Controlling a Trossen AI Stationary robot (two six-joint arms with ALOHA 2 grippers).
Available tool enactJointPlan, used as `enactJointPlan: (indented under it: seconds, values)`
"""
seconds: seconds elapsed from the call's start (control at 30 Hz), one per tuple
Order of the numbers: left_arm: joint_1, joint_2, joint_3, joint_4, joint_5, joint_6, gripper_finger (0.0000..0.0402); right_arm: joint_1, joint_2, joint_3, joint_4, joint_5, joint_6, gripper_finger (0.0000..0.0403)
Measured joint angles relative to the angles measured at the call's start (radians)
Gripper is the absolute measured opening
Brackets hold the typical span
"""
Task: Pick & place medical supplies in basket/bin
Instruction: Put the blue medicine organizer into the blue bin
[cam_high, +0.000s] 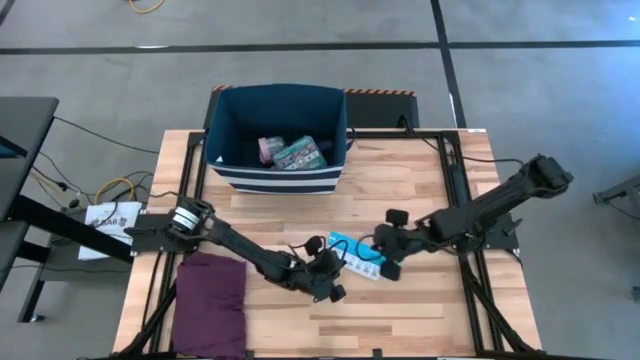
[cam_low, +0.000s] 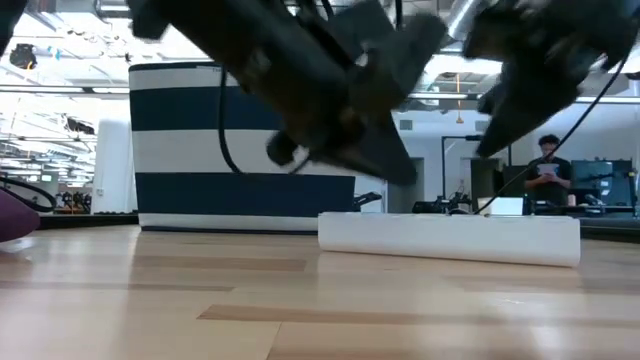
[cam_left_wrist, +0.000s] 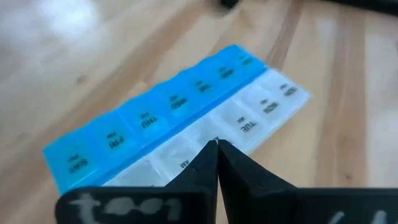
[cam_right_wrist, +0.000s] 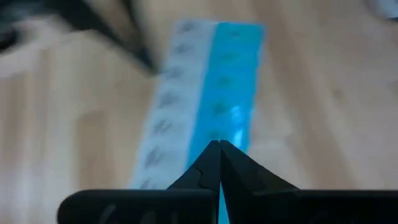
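Observation:
A blue-and-white pill strip (cam_high: 356, 256) lies flat on the wooden table near its middle; in the low view it is a long white bar (cam_low: 450, 240). My left gripper (cam_high: 337, 288) is shut and hovers just above the strip's near-left end, its tips over the white row (cam_left_wrist: 217, 144). My right gripper (cam_high: 384, 264) is also shut and hangs above the strip's right end (cam_right_wrist: 219, 144). The navy bin (cam_high: 278, 178) with white stripes stands at the table's far edge. It holds a pink tub (cam_high: 267, 148) and a green-red packet (cam_high: 297, 153).
A folded purple cloth (cam_high: 210, 302) lies at the table's near left corner. Bare wood stretches between the strip and the bin. Beyond the table a person (cam_low: 548, 172) stands in the room.

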Motion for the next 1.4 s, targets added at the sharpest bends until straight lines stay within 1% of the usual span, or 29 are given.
enactJointPlan:
  seconds: [0.07,0.13,0.27,0.37,0.47,0.6,0.73,0.8,0.9,1.07,1.17,1.27,1.4]
  values:
    - [0.024,0.019,0.0,0.009,0.043,-0.031,0.0,0.025,-0.048,0.0,-0.042,-0.071,-0.008,0.0]
    - [0.041,0.029,0.0,0.013,0.083,-0.06,0.0,0.038,-0.081,0.0,-0.044,-0.137,-0.01,0.0]
    - [0.051,0.03,0.002,-0.001,0.114,-0.082,0.0,0.057,-0.119,0.001,-0.029,-0.18,-0.013,0.0]
    - [0.039,0.029,0.003,-0.027,0.118,-0.082,0.0,0.054,-0.113,0.0,-0.032,-0.187,-0.063,0.0]
    - [0.021,0.026,0.005,-0.074,0.135,-0.073,0.0,0.042,-0.079,0.0,-0.034,-0.194,-0.09,0.0]
    - [0.001,0.016,0.013,-0.144,0.127,-0.07,0.0,0.015,-0.01,0.0,-0.031,-0.247,-0.118,0.0008]
    - [-0.025,-0.014,0.049,-0.255,0.084,-0.021,0.0,0.006,0.066,0.001,-0.007,-0.254,-0.236,0.0041]
    - [-0.038,-0.032,0.073,-0.275,0.052,-0.001,0.0,0.005,0.096,0.013,0.001,-0.26,-0.243,0.006]
    - [-0.055,-0.055,0.104,-0.257,-0.002,-0.003,0.0,0.005,0.115,0.071,0.019,-0.307,-0.24,0.0086]
    - [-0.078,-0.05,0.118,-0.252,-0.025,-0.089,0.0,0.008,0.118,0.135,0.017,-0.323,-0.239,0.0125]
    - [-0.096,-0.05,0.119,-0.254,-0.067,-0.135,0.0,0.007,0.123,0.142,0.011,-0.329,-0.21,0.015]
    - [-0.112,-0.05,0.114,-0.251,-0.078,-0.179,0.0,0.007,0.148,0.142,-0.012,-0.326,-0.153,0.0178]
    - [-0.131,-0.05,0.109,-0.259,-0.146,-0.197,0.0,0.007,0.19,0.142,-0.05,-0.317,-0.143,0.0215]
